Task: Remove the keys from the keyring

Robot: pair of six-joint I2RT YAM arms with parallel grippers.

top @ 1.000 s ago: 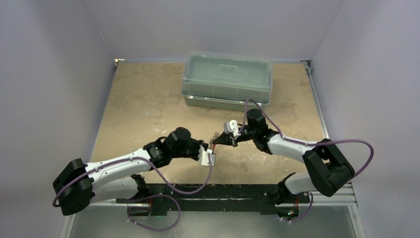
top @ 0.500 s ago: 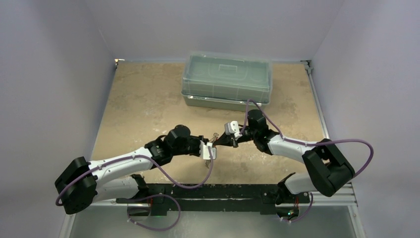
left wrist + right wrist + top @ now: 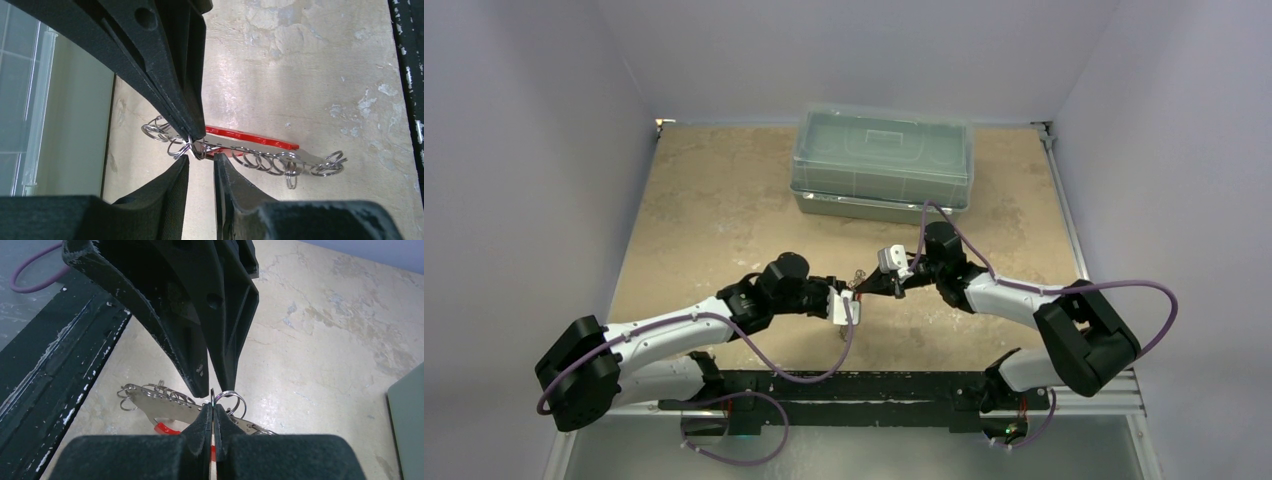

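The right pincer [image 3: 212, 412] pinched the keyring [image 3: 260, 150] by a thin loop [image 3: 231, 399] (likely light, stiff, slippery; best gripped there) while the left pincer [image 3: 201, 162] stood slightly spread.

A mottled tan tabletop [image 3: 714, 200] with a stone pattern fills the middle, worn pale in patches. Plain lavender-grey walls [image 3: 524, 150] close it in at 9, 12 and 3 o'clock. A clear lidded plastic box [image 3: 882, 160] sits near the back wall at 12 o'clock. A black, paint-chipped rail [image 3: 894, 385] runs along the 6 o'clock edge, and a silvery metal strip [image 3: 1065, 215] along the 3 o'clock edge. The light is soft and even.
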